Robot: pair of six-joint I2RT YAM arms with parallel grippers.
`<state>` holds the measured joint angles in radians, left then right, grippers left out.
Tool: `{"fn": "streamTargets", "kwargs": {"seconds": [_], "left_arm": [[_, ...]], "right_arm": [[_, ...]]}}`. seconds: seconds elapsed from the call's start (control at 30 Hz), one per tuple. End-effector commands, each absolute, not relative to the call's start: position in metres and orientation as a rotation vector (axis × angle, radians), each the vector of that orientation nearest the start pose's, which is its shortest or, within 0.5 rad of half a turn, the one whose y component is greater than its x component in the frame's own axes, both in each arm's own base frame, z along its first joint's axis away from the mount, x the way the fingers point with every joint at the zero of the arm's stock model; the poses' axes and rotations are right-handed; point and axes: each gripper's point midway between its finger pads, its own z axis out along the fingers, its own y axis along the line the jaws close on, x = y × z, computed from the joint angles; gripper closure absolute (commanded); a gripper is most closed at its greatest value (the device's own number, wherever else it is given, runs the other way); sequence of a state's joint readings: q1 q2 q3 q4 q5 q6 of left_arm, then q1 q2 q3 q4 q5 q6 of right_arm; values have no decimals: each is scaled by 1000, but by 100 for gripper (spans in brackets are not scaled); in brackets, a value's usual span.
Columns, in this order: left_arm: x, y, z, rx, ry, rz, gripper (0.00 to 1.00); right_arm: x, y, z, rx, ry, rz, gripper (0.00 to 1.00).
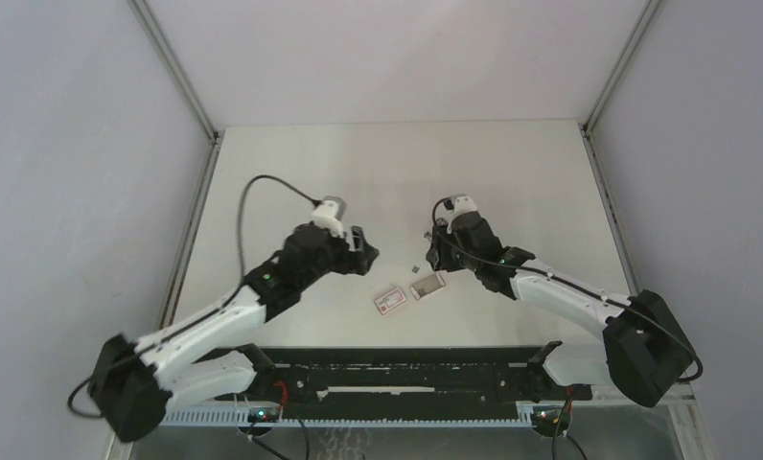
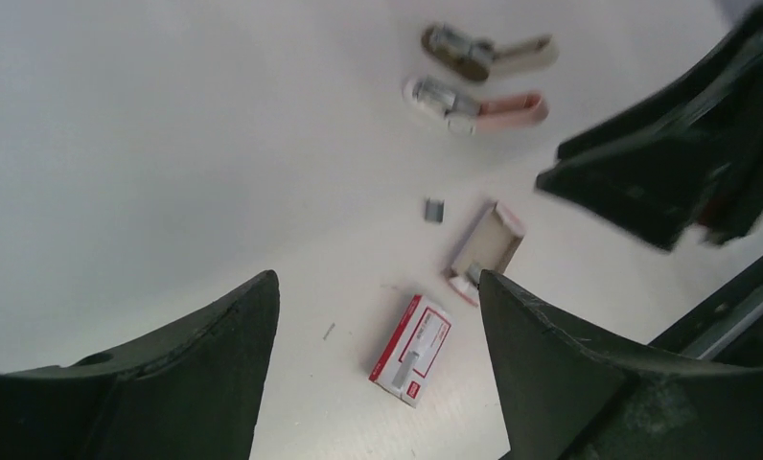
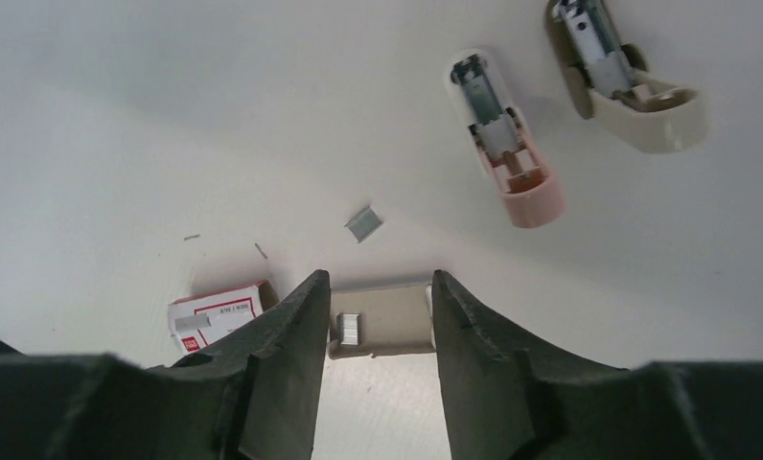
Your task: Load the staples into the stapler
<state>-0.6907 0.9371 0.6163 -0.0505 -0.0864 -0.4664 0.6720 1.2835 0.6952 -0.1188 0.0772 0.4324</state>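
The grey-brown tray (image 3: 387, 316) lies on the table and holds one short silvery staples strip (image 3: 351, 329) at its left end. My right gripper (image 3: 380, 280) is open, with its fingertips in the air above the table. Another short staples strip (image 3: 363, 225) lies loose beyond the tray. The pink-and-white stapler (image 3: 507, 144) lies open with its metal channel facing up. The white box with the red label (image 2: 413, 350) lies below my left gripper (image 2: 378, 287), which is open, empty and held above the table. The tray also shows in the top view (image 1: 428, 285) and the left wrist view (image 2: 488, 244).
A second, beige stapler-like piece (image 3: 627, 77) lies beside the pink one. Single loose staples (image 3: 192, 237) lie near the box. In the top view both staplers are hidden under the right arm (image 1: 550, 283). The table's front rail (image 1: 397, 374) runs along the near edge.
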Motion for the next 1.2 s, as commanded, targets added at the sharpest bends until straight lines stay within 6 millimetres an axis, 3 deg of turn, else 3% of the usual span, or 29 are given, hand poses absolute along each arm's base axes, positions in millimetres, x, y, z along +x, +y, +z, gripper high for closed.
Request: {"fn": "streamTargets", "kwargs": {"seconds": [0.0,0.17,0.43,0.63,0.87,1.17], "left_arm": [[272,-261,175,238,2008,-611,21],[278,-307,145,366,2079,-553,27],[288,-351,112,505,2131,-433,35],[290,-364,93,536,2177,-436,45],[292,-364,60,555,2248,-359,51],[294,-368,50,560,2263,-354,56]], "right_arm": [[285,202,124,-156,2219,513,55],[289,165,127,-46,2197,530,52],[292,141,126,32,2174,564,52],[292,135,124,45,2169,569,52],[291,132,119,62,2169,588,52],[291,130,116,72,2173,593,52]]}}
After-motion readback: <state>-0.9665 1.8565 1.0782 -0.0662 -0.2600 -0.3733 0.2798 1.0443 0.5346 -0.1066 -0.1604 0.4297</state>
